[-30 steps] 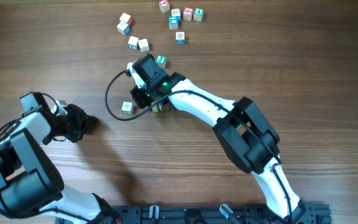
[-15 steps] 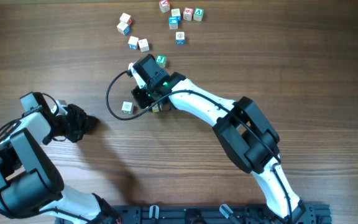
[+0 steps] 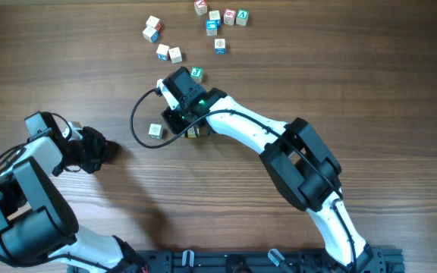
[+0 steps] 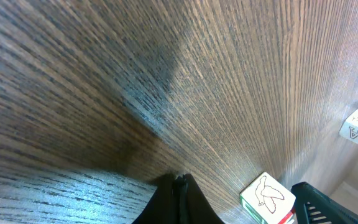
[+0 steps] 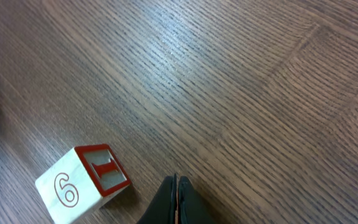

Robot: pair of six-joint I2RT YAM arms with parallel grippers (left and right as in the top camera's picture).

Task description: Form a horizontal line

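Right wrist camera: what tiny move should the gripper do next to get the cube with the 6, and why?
I think the right gripper should open, then shift sideways toward the cube with the 6. It is shut with nothing in it, and the cube lies off to one side of its tips, not touching them, so it cannot be grabbed yet.
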